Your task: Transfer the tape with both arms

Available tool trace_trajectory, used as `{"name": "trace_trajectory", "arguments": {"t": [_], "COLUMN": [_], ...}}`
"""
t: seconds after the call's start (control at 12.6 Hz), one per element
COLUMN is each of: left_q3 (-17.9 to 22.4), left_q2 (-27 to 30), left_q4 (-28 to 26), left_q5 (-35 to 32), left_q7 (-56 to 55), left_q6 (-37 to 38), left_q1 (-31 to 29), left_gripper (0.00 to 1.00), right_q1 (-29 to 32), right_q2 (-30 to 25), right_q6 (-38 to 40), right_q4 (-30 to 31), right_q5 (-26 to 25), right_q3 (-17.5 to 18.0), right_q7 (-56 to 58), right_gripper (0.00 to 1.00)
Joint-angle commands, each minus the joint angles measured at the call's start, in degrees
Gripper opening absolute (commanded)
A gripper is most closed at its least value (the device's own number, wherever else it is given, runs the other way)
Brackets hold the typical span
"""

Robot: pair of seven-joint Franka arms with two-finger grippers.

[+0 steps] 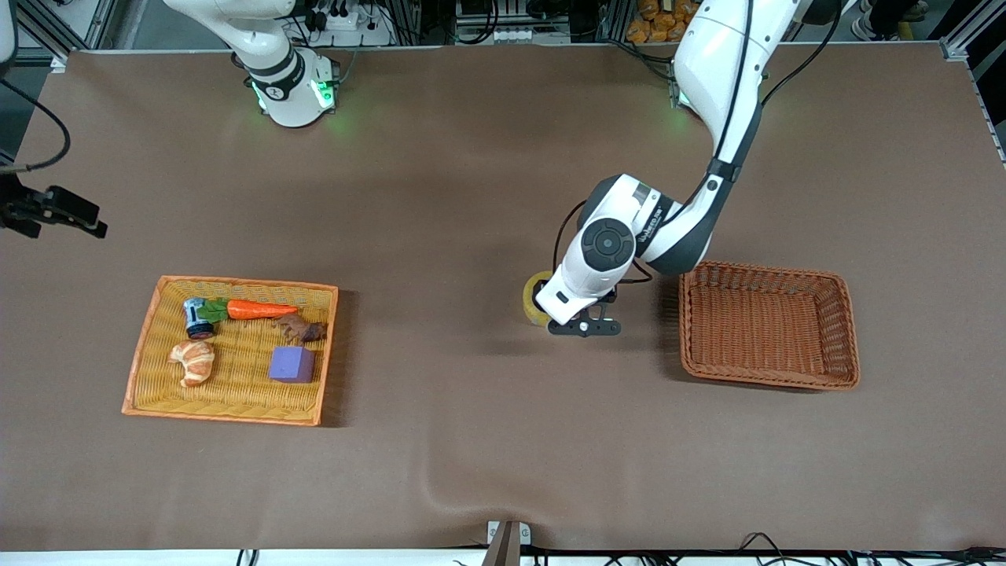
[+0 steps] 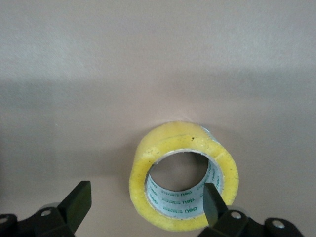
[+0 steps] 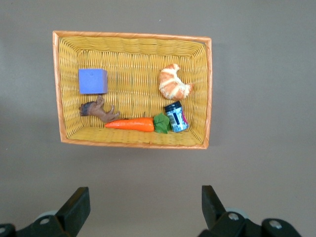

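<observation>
The tape (image 1: 536, 299), a yellow roll with a grey-white core, sits on the brown table near the middle. In the left wrist view the tape (image 2: 148, 168) has its hole turned to the camera. My left gripper (image 1: 552, 311) is low over it and open. In its own view the left gripper (image 2: 145, 195) has one finger (image 2: 211, 200) at the core's inner wall and the other finger (image 2: 78, 200) outside the roll, so one side of the ring lies between the jaws. My right gripper (image 1: 69, 215) waits high over the right arm's end of the table, open and empty (image 3: 145, 202).
A flat orange-yellow basket (image 1: 149, 346) at the right arm's end holds a carrot (image 1: 261, 310), a croissant (image 1: 193, 361), a purple cube (image 1: 291, 365), a small can and a brown toy. A deeper brown basket (image 1: 829, 377) stands beside the left gripper, toward the left arm's end.
</observation>
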State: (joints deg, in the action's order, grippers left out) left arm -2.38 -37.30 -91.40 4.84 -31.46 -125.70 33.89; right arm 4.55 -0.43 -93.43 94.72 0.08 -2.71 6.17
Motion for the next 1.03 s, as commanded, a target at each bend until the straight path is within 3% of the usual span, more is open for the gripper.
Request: {"name": "trace_trajectory", "arguments": {"t": [0.0, 0.56, 0.64, 0.88, 0.95], "left_q3": [0.54, 0.45, 0.45, 0.53, 0.54], "left_q2": [-0.84, -3.13, -3.13, -3.56, -3.39], "left_q4": [-0.79, -1.67, -1.59, -1.24, -1.15], "left_q5": [-1.5, -1.5, -1.5, -1.76, -2.29], "left_q7": [-2.55, -4.04, -3.96, -3.78, -3.52], "left_q6": [-2.44, -3.41, -3.41, -3.41, -3.41], "left_q1": [1.01, 2.06, 1.97, 2.06, 1.97], "left_gripper": [1.0, 1.0, 0.87, 0.13, 0.01], "right_q1": [0.89, 0.37, 0.37, 0.89, 0.98], "right_q2": [-1.6, -1.86, -1.77, -1.68, -1.77], "right_q6": [2.89, 3.61, 3.44, 3.61, 3.61], "right_q4": [1.0, -0.15, -0.15, -0.15, -0.5], "right_q5": [-0.96, -0.43, -0.52, -0.43, -0.25], "right_q3": [0.6, 0.95, 0.95, 0.69, 0.52], "right_q7": [-0.11, -2.13, -2.13, -2.13, -2.13], "right_gripper": [1.0, 1.0, 1.0, 1.0, 1.0]}}
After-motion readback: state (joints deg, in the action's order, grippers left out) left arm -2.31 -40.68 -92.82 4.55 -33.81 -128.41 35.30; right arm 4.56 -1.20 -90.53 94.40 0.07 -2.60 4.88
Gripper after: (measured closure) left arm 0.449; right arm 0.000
